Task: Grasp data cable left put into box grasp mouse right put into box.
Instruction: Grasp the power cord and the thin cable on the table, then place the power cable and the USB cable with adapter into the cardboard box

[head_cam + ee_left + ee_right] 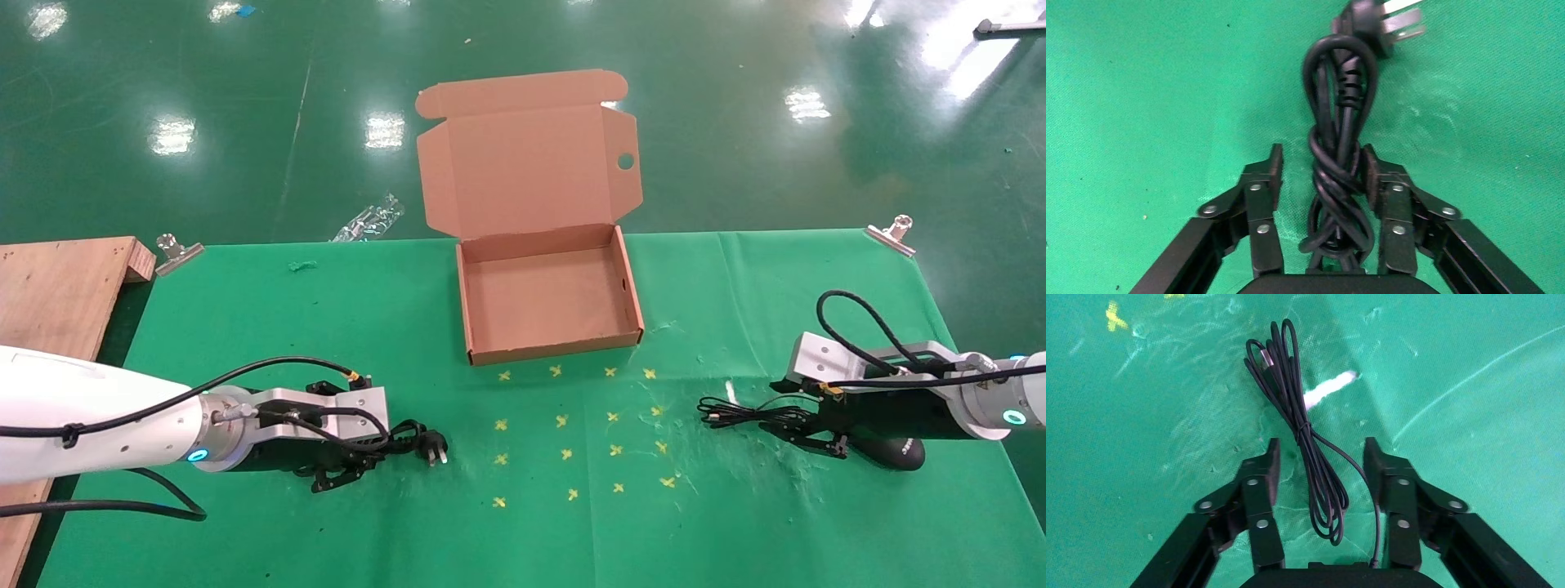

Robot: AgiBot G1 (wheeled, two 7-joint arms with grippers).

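Judging progress: we count nothing done yet; both items lie on the cloth and the box holds nothing.

Box: the box [549,298] sits open at the far middle of the table [245,327], lid flap standing back, floor bare.

Cable: the cable [1340,159] lies on the green cloth at our left, bundled and twisted, its pronged plug [431,448] pointing toward the middle of the table, well apart from the box.

Left gripper: our left gripper [1320,174] is down at the cloth with the bundle between its jaws. The jaws stand wide; the finger [1369,171] on one side looks to be touching or just beside the cord, the other stands clear. We judge this a straddle ready to close, not a hold.

Mouse: the mouse [895,452] rests at our right, about midway between the table's far and near edges, mostly under the arm in the head view; its thin looped wire [1303,435] stretches out toward the middle.

Right gripper: our right gripper [1321,468] hangs low over the wire loop, jaws wide, gripping nothing. The wire runs between the fingers, the mouse body sits behind them, out of the wrist view.

Left to do: close on the cable, carry it to the box, release; then seat the right jaws on the mouse, lift it and place it too.

Risk: we judge the trailing wire may drag or catch on the box wall.
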